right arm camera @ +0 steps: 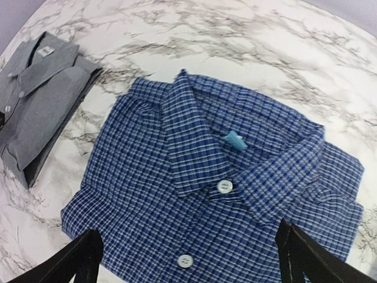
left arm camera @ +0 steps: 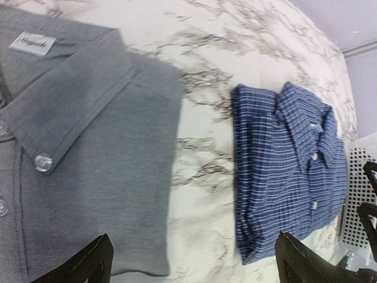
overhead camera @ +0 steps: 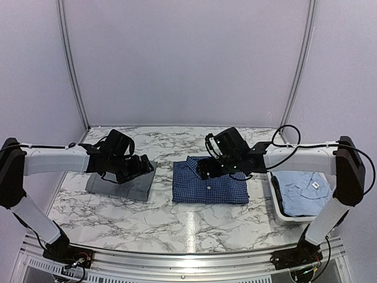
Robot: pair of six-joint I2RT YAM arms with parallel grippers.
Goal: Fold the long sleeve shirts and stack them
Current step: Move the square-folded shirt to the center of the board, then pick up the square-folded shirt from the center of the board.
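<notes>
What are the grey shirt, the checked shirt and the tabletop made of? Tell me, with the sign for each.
Grey shirt: woven cloth, matte, probably cotton; fine heathered weave, crisp folded collar.
Checked shirt: woven cloth, matte; check looks woven in, soft creases.
Tabletop: marble-look, glossy; grey veining and a light streak reflected. Stone or laminate, cannot tell.

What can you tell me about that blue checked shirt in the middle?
The blue checked shirt is woven-looking cloth, dark blue with fine white checks, folded into a rectangle, front up, collar buttoned with white buttons, a light blue tag inside the neck. It lies flat on the marble table, apart from the grey shirt. The right hand hovers open above it.
</notes>
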